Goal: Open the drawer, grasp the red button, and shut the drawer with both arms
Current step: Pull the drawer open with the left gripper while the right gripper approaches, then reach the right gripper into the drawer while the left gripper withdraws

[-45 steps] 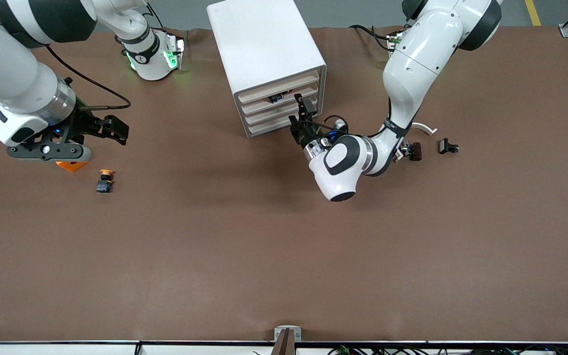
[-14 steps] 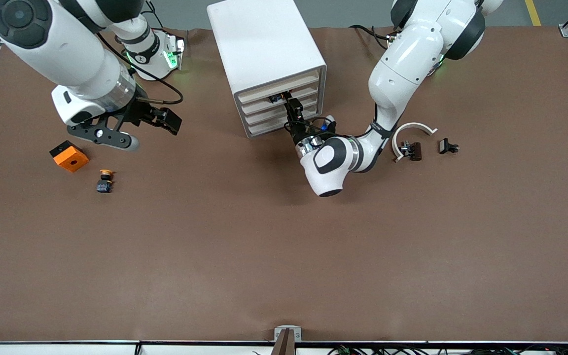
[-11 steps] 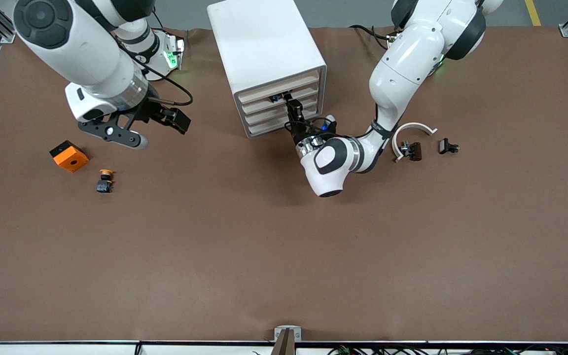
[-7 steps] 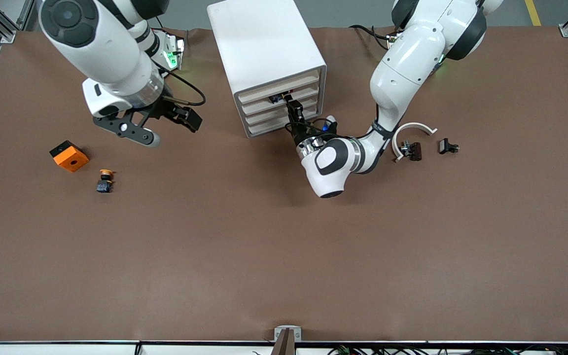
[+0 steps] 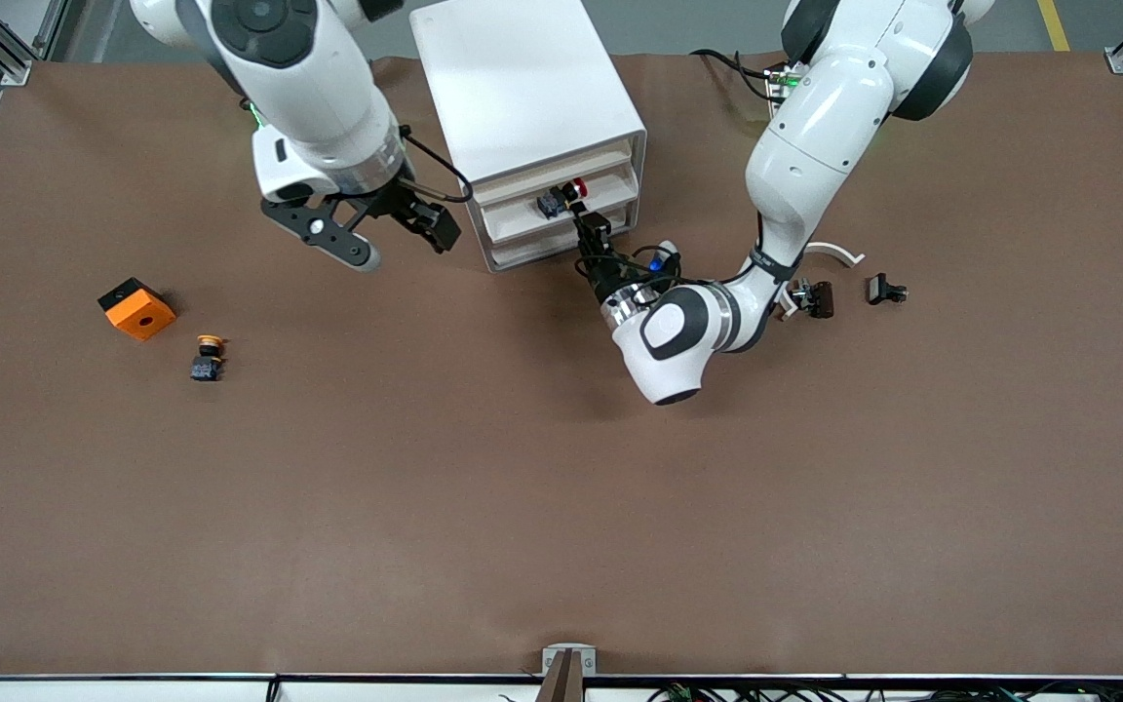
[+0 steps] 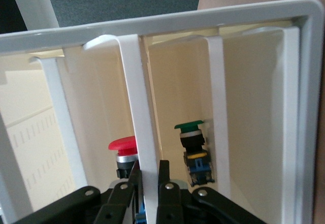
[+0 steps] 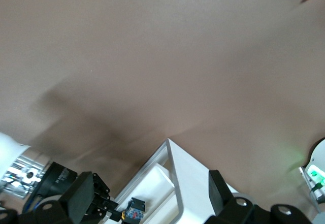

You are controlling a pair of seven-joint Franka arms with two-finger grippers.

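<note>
The left tool [image 5: 589, 226] pinches the drawer [image 5: 593, 192] front, exposing the button [image 5: 576, 187]; the right tool [image 5: 396, 234] hangs wide beside the cabinet [image 5: 513, 88], ready to reach in.

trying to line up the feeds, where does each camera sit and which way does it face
Front view: high across the table, facing both arms and the cabinet.
Left wrist view: behind the left gripper, clamped on the drawer front, looking in at the button.
Right wrist view: above the table, right gripper open.
Shared: the drawer.
</note>
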